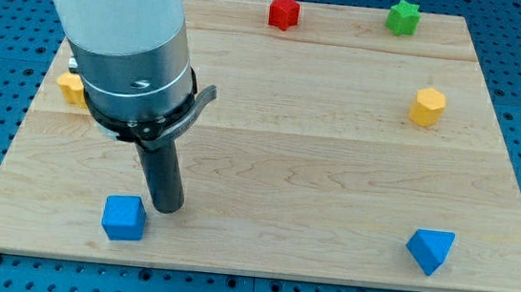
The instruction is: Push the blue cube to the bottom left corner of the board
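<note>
The blue cube lies near the view's bottom left of the wooden board, a short way in from the corner. My tip rests on the board just to the right of the cube and slightly above it, very close to it or touching it. The arm's white and grey body hides the board's upper left part.
A blue triangular block lies at the bottom right. A yellow hexagonal block is at the right. A red star block and a green star block sit along the top edge. A yellow block is partly hidden at the left.
</note>
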You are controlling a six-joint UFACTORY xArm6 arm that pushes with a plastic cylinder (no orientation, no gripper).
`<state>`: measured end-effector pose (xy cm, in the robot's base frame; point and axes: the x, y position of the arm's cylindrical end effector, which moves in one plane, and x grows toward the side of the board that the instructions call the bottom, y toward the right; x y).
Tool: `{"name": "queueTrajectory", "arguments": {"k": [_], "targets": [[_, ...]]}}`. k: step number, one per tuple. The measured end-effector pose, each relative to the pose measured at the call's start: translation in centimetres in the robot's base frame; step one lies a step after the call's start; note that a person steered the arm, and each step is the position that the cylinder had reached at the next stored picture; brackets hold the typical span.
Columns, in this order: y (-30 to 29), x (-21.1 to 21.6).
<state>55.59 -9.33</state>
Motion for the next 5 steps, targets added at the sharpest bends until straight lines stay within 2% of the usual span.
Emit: {"name": "queueTrajectory", "arguments": {"k": [5], "targets": [[2.3,0.0]]}}
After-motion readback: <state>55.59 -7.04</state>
